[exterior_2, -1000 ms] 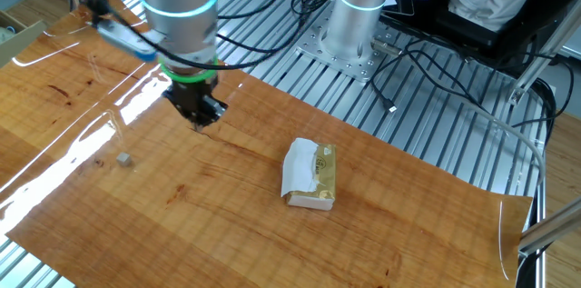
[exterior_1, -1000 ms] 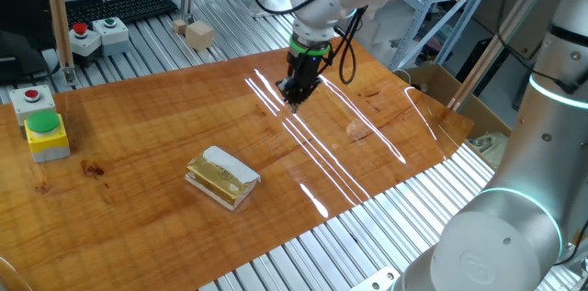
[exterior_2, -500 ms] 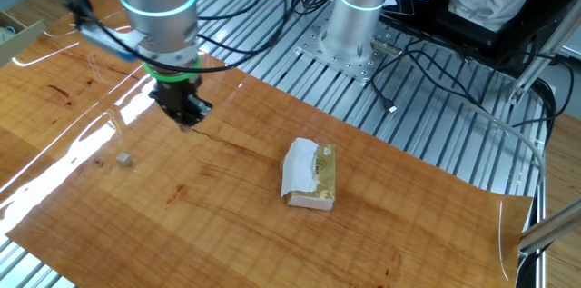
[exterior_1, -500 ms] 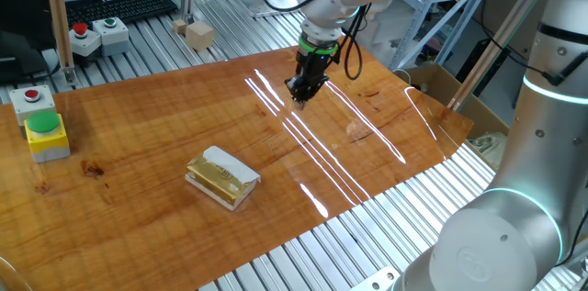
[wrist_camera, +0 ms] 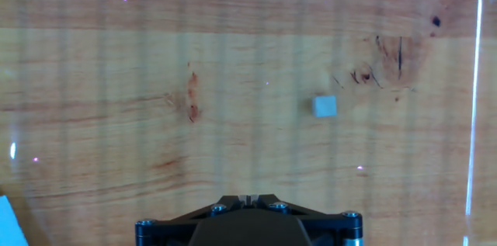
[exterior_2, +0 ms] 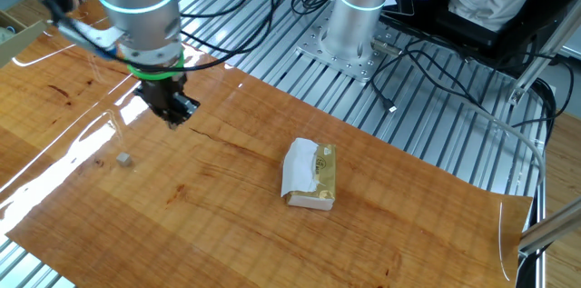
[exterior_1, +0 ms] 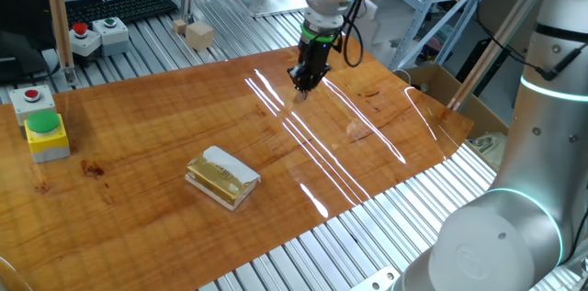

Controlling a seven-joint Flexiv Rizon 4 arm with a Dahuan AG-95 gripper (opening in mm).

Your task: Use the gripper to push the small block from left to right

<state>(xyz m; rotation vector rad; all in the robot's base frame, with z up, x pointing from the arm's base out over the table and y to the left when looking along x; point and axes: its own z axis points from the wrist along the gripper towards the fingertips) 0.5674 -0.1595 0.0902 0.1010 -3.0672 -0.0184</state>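
Small block (wrist_camera: 324, 105): tiny pale grey cube, flat on wooden table (exterior_2: 227, 197), upright, square face up, clean edges. In other fixed view sits in table's left part. Gripper (exterior_2: 174, 119) right of it, well apart, fingers pressed together, holding nothing.

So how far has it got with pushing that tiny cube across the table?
Nothing looks pushed yet: the small block sits alone on the wooden table, with bare wood between it and the claw. In hand: the claw hangs above the wood with its fingers together, and the hand view shows the block ahead of it, untouched. Left to do: come down beside the block and slide it across.
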